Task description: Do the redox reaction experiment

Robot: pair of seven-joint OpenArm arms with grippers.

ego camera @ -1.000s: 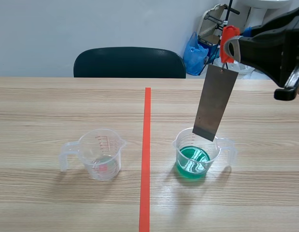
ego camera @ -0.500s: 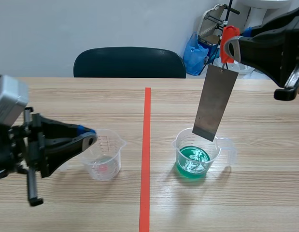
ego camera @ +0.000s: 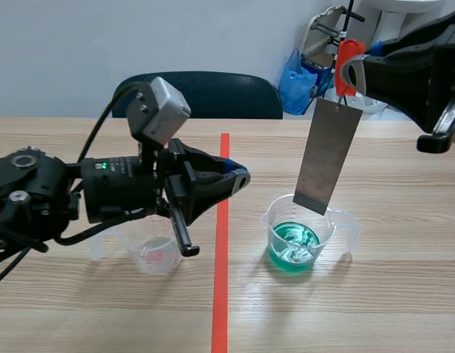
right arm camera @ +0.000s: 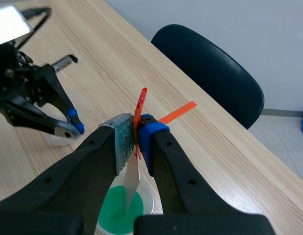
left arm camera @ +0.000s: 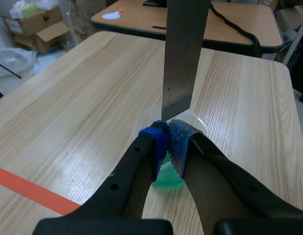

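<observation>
Green liquid (ego camera: 293, 246) in beaker (ego camera: 272, 218) | left pincer (left arm camera: 167, 134) pressed together | right pincer (right arm camera: 136, 134) pinching clip (right arm camera: 141, 100)

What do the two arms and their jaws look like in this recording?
Both arms are black. The left arm has rounded joints, a small green light, a grey camera box on top and a black cable looping behind it. The right arm is a glossy black shell. Each has thick black jaws tipped with dotted pads, blue or grey.
</observation>
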